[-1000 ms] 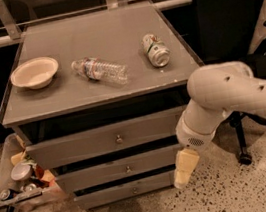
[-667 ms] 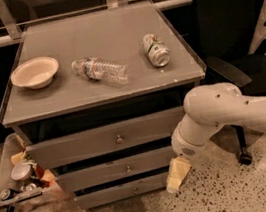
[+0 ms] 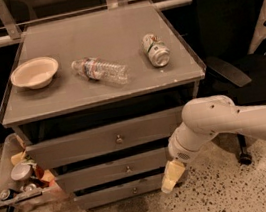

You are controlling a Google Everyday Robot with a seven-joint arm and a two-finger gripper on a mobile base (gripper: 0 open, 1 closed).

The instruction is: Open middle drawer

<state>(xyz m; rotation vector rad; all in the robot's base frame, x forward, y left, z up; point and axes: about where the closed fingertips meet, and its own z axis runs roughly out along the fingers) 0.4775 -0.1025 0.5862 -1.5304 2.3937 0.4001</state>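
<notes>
The grey cabinet [image 3: 105, 90] has three drawer fronts stacked below its top. The middle drawer [image 3: 99, 175] is a low grey front with one small round metal knob [image 3: 128, 168], and it looks pushed in. The taller top drawer [image 3: 79, 146] is above it and the bottom drawer [image 3: 112, 194] is below it. My gripper [image 3: 169, 179] hangs from the white arm [image 3: 226, 120] in front of the right end of the lower drawers, to the right of and slightly below the middle knob, not touching it.
On the cabinet top lie a cream bowl [image 3: 34, 72], a plastic bottle [image 3: 99, 70] on its side and a can [image 3: 156, 49]. A black office chair [image 3: 235, 35] stands to the right. A low cart with small clutter [image 3: 21, 177] stands at the left.
The arm has swung left and lower, bringing the gripper closer to the front of the lower drawers. The drawers and the things on top have not moved.
</notes>
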